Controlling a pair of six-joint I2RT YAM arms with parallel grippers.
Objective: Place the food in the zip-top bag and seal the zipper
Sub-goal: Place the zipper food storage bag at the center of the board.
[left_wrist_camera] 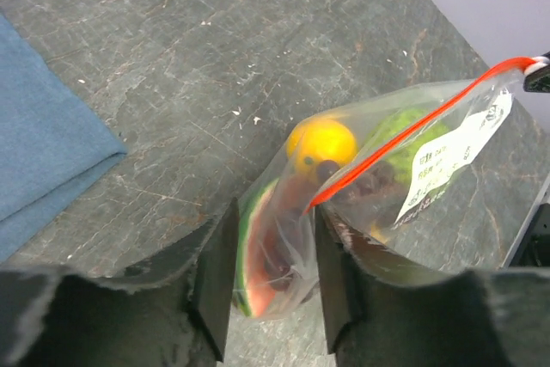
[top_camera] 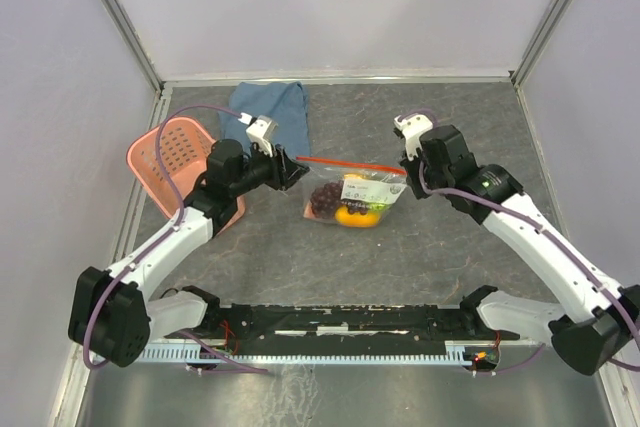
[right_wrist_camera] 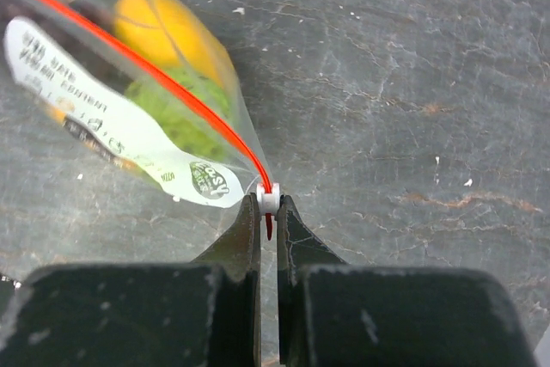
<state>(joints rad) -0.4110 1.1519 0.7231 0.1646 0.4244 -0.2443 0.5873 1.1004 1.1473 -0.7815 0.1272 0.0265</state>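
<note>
Slate table (top_camera: 420, 257): right arm (top_camera: 530, 227) outstretched, tool (right_wrist_camera: 268, 210) pinching zipper (top_camera: 350, 165).

A pink perforated basket (top_camera: 170, 162) sits at the left edge of a dark grey, stone-patterned table (top_camera: 400, 257). Just beside it, toward the back, lies a folded blue cloth (top_camera: 285, 112). Pale walls (top_camera: 330, 7) enclose the table.

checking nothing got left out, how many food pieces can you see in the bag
5: watermelon slice in the bag corner at the left gripper, orange fruit mid-bag, green ball beside it, dark grapes under the zipper, second orange fruit at the bag's front. More may be hidden.
</note>
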